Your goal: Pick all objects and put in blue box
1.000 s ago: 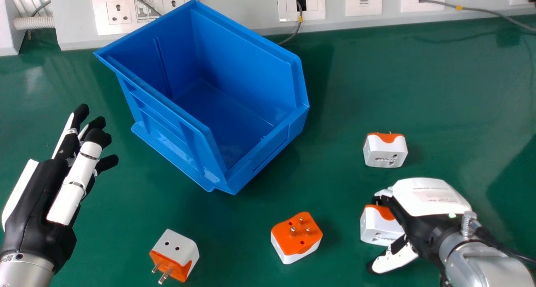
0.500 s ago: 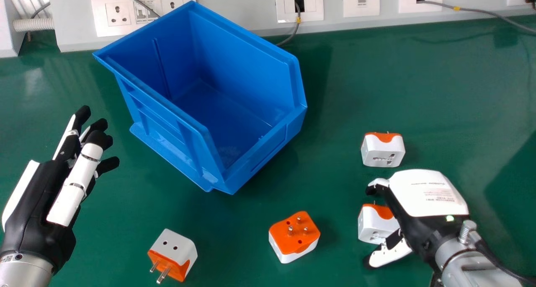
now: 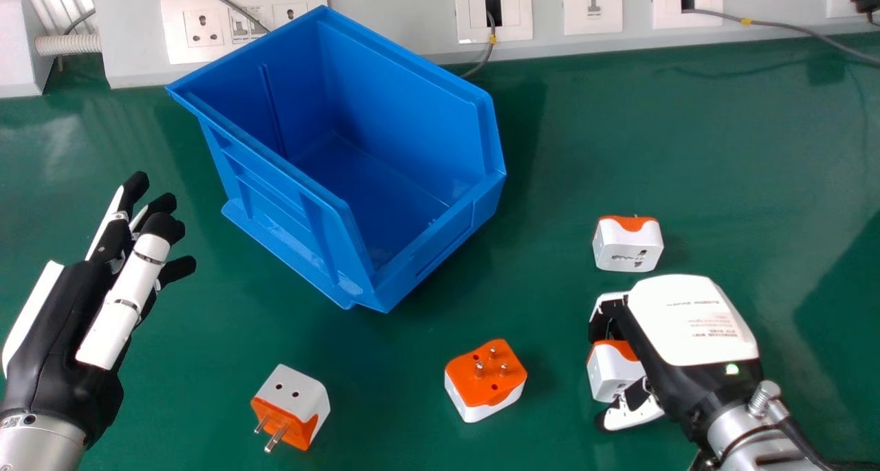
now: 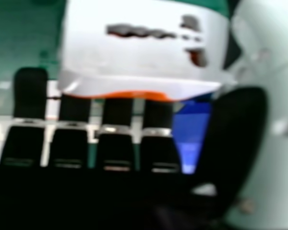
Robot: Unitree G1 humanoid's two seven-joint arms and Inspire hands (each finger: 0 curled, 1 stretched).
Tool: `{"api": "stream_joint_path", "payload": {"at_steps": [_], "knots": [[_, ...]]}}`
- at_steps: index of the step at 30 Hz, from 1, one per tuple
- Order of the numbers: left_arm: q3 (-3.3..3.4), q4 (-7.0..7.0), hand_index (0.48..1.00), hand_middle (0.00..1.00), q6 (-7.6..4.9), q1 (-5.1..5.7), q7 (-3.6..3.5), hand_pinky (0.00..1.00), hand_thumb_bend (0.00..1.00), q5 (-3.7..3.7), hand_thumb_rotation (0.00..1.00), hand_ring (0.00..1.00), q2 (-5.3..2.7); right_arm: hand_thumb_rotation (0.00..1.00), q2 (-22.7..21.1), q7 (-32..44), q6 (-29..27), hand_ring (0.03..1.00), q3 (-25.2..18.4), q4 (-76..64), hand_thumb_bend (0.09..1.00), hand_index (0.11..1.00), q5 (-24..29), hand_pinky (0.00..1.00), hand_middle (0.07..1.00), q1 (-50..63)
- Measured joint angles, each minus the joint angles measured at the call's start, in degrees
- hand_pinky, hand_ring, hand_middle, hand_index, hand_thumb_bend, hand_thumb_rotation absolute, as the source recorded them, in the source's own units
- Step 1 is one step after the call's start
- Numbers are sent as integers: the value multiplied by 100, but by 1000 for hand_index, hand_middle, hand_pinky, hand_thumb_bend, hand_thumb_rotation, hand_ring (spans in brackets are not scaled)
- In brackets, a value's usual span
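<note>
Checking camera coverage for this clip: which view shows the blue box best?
The head view: the blue box is whole there, with its walls and open inside visible. The right hand view shows a blue patch beyond the right hand, likely part of it.

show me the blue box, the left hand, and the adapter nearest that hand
Blue box point(image 3: 402, 113): head view, inner wall.
Left hand point(image 3: 58, 326): head view, its black body.
Adapter point(image 3: 297, 391): head view, its white top.
</note>
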Motion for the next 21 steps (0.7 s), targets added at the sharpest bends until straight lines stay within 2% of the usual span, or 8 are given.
{"api": "stream_joint_path", "payload": {"at_steps": [9,12,21], "knots": [[0,-19,990,960,3,3,-3,849,473,-2,781,931,1,19,8,144,42,454,-22,-85,502,519,54,378,537,1],[0,-20,989,960,4,3,-3,848,468,-32,776,931,1,15,45,207,121,452,-41,-109,501,512,57,375,533,2],[0,-20,989,959,4,1,-6,847,449,-45,757,930,1,7,96,485,313,446,-165,-330,499,488,256,385,529,66]]}}
